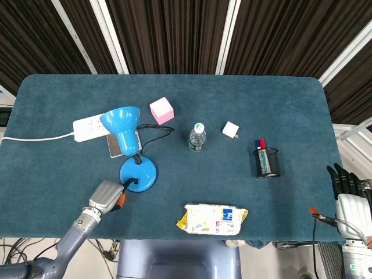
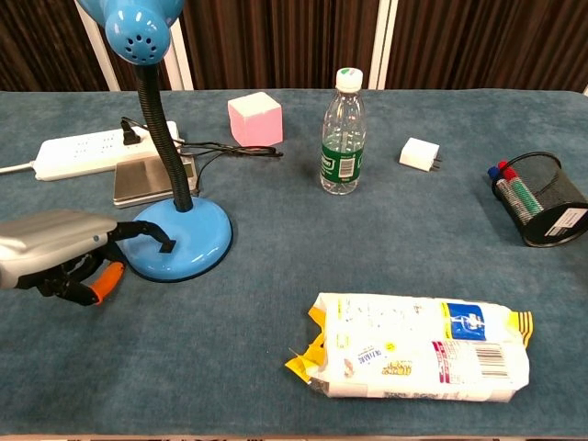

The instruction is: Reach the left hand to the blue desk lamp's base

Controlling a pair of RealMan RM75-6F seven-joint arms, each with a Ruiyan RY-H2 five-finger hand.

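The left hand (image 2: 55, 253) lies low on the table (image 2: 276, 349), fingers (image 2: 152, 237) spread and empty, reaching onto the blue desk lamp's base (image 2: 188, 243) to touch its switch.

Near the counter's (image 2: 276, 303) left edge, the left hand (image 2: 55, 253) lies low beside the blue desk lamp's base (image 2: 184, 241), one dark fingertip (image 2: 163, 243) resting on its top.

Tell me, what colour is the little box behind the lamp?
Pink. The box shows best in the chest view, just behind the blue lamp.
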